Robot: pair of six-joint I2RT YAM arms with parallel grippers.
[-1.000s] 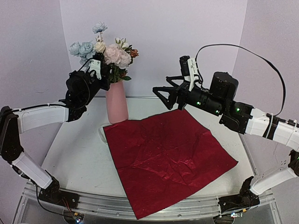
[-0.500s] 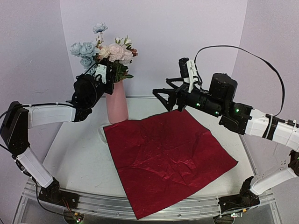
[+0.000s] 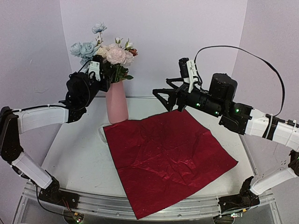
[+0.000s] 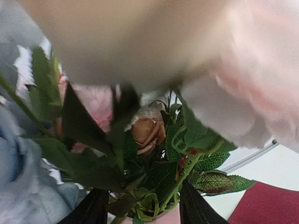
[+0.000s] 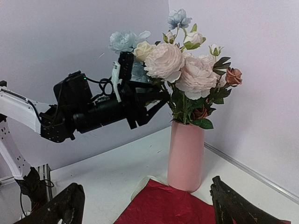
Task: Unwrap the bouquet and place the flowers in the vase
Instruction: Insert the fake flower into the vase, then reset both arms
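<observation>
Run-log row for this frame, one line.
flowers in vase | left tool open around stems | right tool open, empty | wrapping paper flat on table

Setting: robotics lab test cell. Evidence: plain lilac backdrop panels (image 3: 187,28) enclosing a white table (image 3: 74,158); aluminium rail (image 3: 103,204) along the table's near edge, carrying bolted arm bases (image 3: 53,191); exposed black cable (image 3: 229,45).

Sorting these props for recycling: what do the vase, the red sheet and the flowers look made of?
Vase: matte salmon-pink, smooth, no glare; ceramic or plastic, I cannot tell which.
Red sheet: thin paper, judging by its fine crinkles and fold creases, with a faint sheen.
Flowers: probably fabric petals; the veined leaves look like plastic.
</observation>
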